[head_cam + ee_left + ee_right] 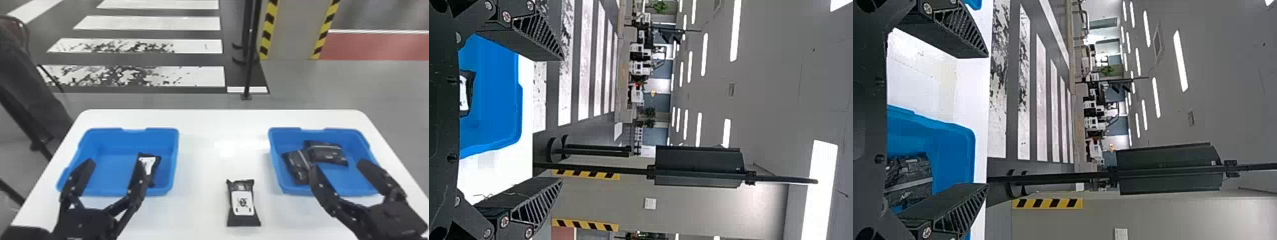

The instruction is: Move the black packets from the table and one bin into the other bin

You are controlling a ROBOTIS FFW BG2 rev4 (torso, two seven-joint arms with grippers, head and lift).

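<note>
In the head view my left gripper (113,172) is open over the near part of the left blue bin (111,140), where one black packet with a white label (148,162) lies on the right side. My right gripper (340,172) stands open over the right blue bin (357,178), which holds two black packets (328,153), (295,166). Another labelled black packet (244,204) lies on the table between the bins, nearer the front. The left wrist view shows my left gripper (561,120) with fingers wide apart; in the right wrist view my right gripper (988,120) is spread too.
Both bins stand on a white table (204,127), with bare tabletop between them. Beyond its far edge are a black pole (250,63) on the floor and a pillar with yellow-black stripes (290,32). A dark shape stands by the left edge.
</note>
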